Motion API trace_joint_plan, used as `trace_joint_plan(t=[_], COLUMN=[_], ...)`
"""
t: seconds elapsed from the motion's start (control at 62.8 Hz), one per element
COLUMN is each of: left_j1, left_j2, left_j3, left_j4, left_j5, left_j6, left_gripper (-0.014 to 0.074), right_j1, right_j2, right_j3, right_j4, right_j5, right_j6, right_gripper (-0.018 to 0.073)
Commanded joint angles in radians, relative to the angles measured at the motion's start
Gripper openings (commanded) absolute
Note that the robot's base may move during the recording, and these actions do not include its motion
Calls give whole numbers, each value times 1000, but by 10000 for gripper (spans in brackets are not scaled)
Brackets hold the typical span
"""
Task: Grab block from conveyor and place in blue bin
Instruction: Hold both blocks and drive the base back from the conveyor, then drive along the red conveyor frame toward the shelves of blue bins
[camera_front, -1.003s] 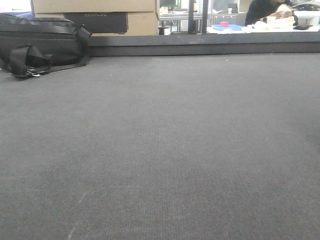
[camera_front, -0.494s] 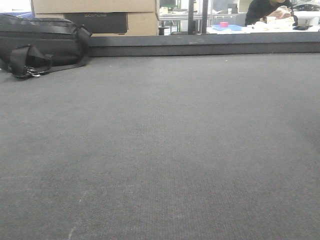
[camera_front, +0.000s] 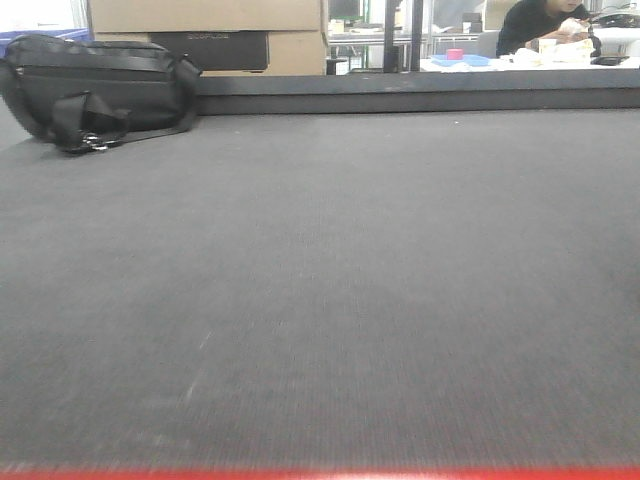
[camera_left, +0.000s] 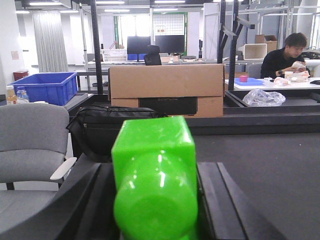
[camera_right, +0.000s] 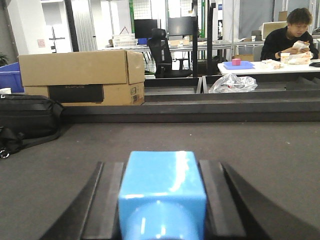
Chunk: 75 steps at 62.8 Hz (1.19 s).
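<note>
The left wrist view shows my left gripper (camera_left: 155, 169) shut on a glossy green block (camera_left: 152, 150), its black fingers (camera_left: 95, 200) pressed to both sides. My right gripper (camera_right: 161, 166) is shut on a light blue block (camera_right: 162, 187) just above the conveyor (camera_right: 250, 145). The conveyor's dark grey woven surface (camera_front: 330, 280) fills the front view, bare, with a red frame strip (camera_front: 320, 474) at the bottom edge. The blue bin (camera_left: 45, 87) stands off the belt at the far left, behind a chair. Neither gripper shows in the front view.
A black bag (camera_front: 95, 90) lies at the belt's far left by the raised rim (camera_front: 420, 95). Cardboard boxes (camera_left: 165, 90) stand behind it. A grey chair (camera_left: 30, 135) is left of the belt. A seated person (camera_right: 292, 37) works at a table beyond.
The front view has shifted: the bag and boxes now sit farther right in the frame, and a red strip has come into view along the bottom edge.
</note>
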Motion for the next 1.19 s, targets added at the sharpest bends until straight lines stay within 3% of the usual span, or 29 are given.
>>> trace_joint_plan(t=[0.0, 1.178], left_j1=[-7, -6], left_j2=[-6, -6], left_j3=[0, 0], left_j4=[-9, -9], left_j5=[-17, -19], left_j6=[-4, -4], left_gripper=[-111, -111], right_j1=[-2, -2], right_j2=[-4, -4], right_j3=[1, 1], right_j4=[-5, -5], right_j5=[-26, -32], right_j6=[-4, -4], right_gripper=[-162, -162])
